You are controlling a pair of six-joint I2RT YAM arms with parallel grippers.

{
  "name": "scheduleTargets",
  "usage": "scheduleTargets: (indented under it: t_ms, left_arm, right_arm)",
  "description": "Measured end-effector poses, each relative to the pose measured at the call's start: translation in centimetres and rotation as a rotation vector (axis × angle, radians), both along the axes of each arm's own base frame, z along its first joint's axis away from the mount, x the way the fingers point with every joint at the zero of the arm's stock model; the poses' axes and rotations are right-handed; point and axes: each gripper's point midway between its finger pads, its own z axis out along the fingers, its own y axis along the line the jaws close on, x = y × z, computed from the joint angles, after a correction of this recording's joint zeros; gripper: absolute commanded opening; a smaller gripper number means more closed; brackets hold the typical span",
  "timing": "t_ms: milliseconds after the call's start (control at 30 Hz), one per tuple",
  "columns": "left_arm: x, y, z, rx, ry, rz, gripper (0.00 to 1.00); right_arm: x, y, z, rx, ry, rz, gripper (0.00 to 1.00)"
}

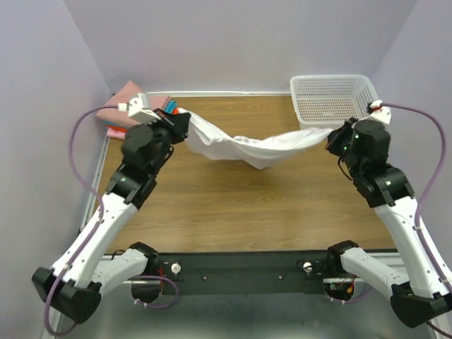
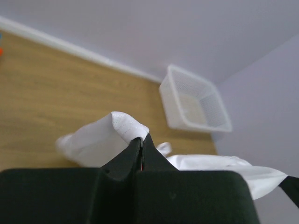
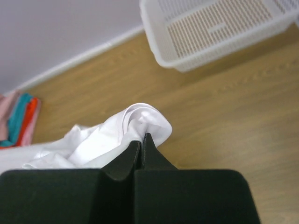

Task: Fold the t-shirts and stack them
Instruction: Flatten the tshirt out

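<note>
A white t-shirt [image 1: 247, 147] hangs stretched in the air between my two grippers, sagging in the middle above the table. My left gripper [image 1: 185, 121] is shut on its left end; in the left wrist view the cloth [image 2: 105, 135] bunches above the closed gripper [image 2: 141, 138]. My right gripper [image 1: 329, 136] is shut on its right end; in the right wrist view the cloth [image 3: 117, 135] bunches over the closed gripper [image 3: 142, 136]. A stack of folded t-shirts [image 1: 126, 106] in pink, teal and orange-red lies at the back left corner, partly hidden by my left arm, and shows in the right wrist view [image 3: 17, 119].
A white perforated basket [image 1: 332, 99] stands at the back right corner, close behind my right gripper; it also shows in the left wrist view [image 2: 194, 105] and the right wrist view [image 3: 210, 28]. The wooden table [image 1: 247, 205] lies under the shirt. Lilac walls close in three sides.
</note>
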Motion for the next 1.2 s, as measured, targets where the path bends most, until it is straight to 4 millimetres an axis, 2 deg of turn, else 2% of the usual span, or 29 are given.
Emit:
scheduleTargets:
  t_ms: [100, 167, 233, 367, 433, 533, 600, 700, 767, 833, 933, 1000, 1033, 1133, 1200]
  left_arm:
    - [-2.5, 1.9, 6.9, -0.050, -0.149, 0.031, 0.00]
    - [-5.1, 3.6, 12.1, -0.091, -0.269, 0.052, 0.00]
    - [-7.3, 4.9, 15.8, -0.120, -0.358, 0.063, 0.00]
    - [-12.7, 7.6, 22.5, -0.161, -0.536, 0.072, 0.00]
    - [-15.3, 8.7, 25.3, -0.176, -0.613, 0.068, 0.00]
    - [-18.0, 9.8, 28.1, -0.184, -0.698, 0.060, 0.00]
    - [-19.1, 10.2, 29.3, -0.183, -0.733, 0.059, 0.00]
    - [-19.4, 10.5, 29.7, -0.169, -0.743, 0.072, 0.00]
    - [-18.6, 10.6, 29.6, -0.157, -0.727, 0.093, 0.00]
    - [-16.9, 10.6, 29.2, -0.140, -0.689, 0.136, 0.00]
    - [-13.0, 10.4, 28.2, -0.096, -0.613, 0.217, 0.00]
    - [-9.1, 9.8, 26.9, -0.045, -0.539, 0.280, 0.00]
    - [-7.7, 9.7, 26.6, -0.025, -0.515, 0.301, 0.00]
    - [-0.8, 9.1, 24.5, 0.082, -0.418, 0.371, 0.00]
    - [4.4, 9.2, 22.2, 0.155, -0.341, 0.407, 0.00]
  right_arm:
    - [-0.6, 0.2, 5.9, 0.021, -0.127, 0.036, 0.00]
    - [-1.2, 0.4, 10.1, 0.034, -0.220, 0.069, 0.00]
    - [-2.5, 0.8, 14.8, 0.051, -0.321, 0.125, 0.00]
    - [-5.4, 1.9, 21.4, 0.078, -0.478, 0.243, 0.00]
    - [-6.7, 2.3, 23.2, 0.085, -0.522, 0.290, 0.00]
    - [-8.4, 3.2, 25.4, 0.093, -0.582, 0.370, 0.00]
    - [-9.1, 3.5, 26.3, 0.097, -0.603, 0.403, 0.00]
    - [-9.4, 3.8, 26.8, 0.092, -0.615, 0.423, 0.01]
    - [-9.0, 3.8, 26.8, 0.085, -0.611, 0.423, 0.00]
    - [-7.6, 3.9, 26.3, 0.070, -0.585, 0.401, 0.00]
    - [-4.0, 3.7, 24.5, 0.034, -0.513, 0.337, 0.00]
    - [-0.6, 3.9, 22.4, 0.004, -0.437, 0.295, 0.00]
    - [0.8, 3.9, 21.4, -0.013, -0.405, 0.275, 0.00]
    - [6.3, 4.2, 16.9, -0.085, -0.268, 0.213, 0.00]
    - [9.2, 4.4, 14.2, -0.132, -0.195, 0.189, 0.00]
